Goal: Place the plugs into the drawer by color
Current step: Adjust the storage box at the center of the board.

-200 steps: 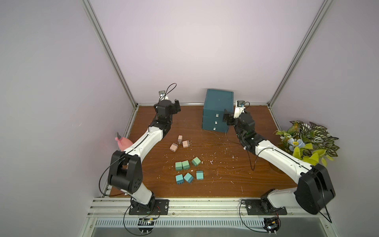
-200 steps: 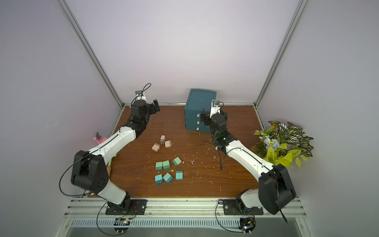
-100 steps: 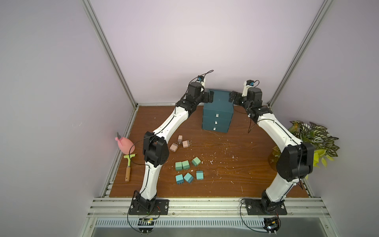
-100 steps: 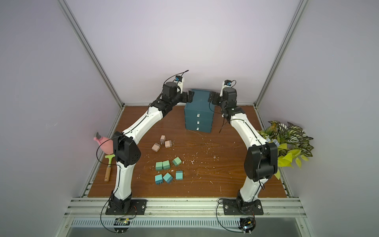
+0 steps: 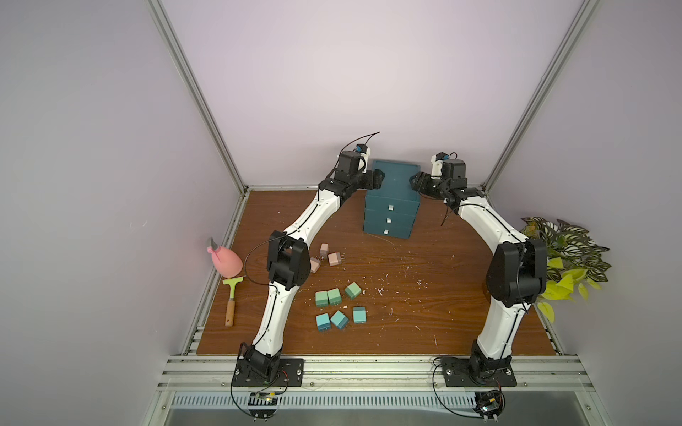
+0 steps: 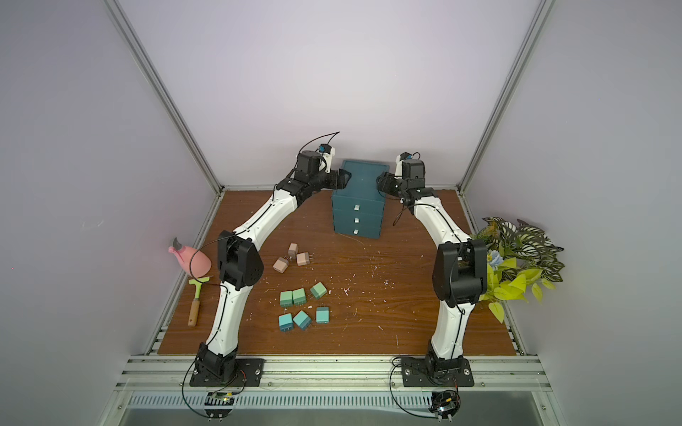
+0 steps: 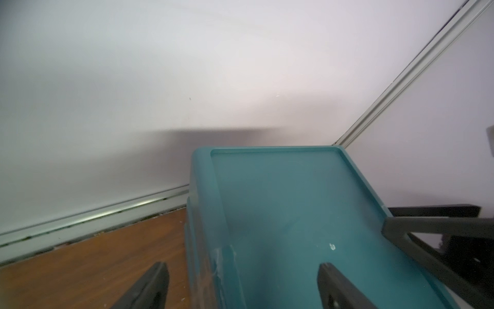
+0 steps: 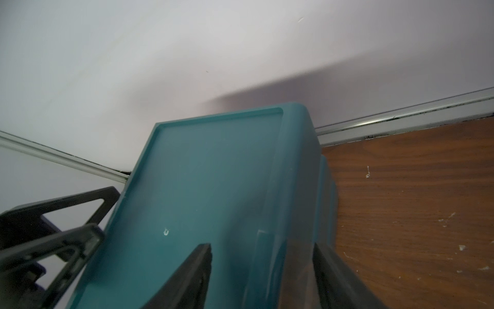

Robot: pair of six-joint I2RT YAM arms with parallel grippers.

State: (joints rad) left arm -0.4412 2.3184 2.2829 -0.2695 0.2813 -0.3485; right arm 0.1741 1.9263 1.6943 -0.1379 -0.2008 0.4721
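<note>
Seemingly to steady or reposition the drawer, which stands at upper centre in both top views, the left fingers sit half-open astride its top edge without gripping it, the right fingers sit likewise astride with their grip unclear, and the plugs lie loose on the surface below.

Soft, even overhead light; both top views are sharp, their frame rails splaying outward at the edges. Ahead of the left claw and right claw the drawer looks hazy, throwing a grey shadow on the wall beyond.
</note>
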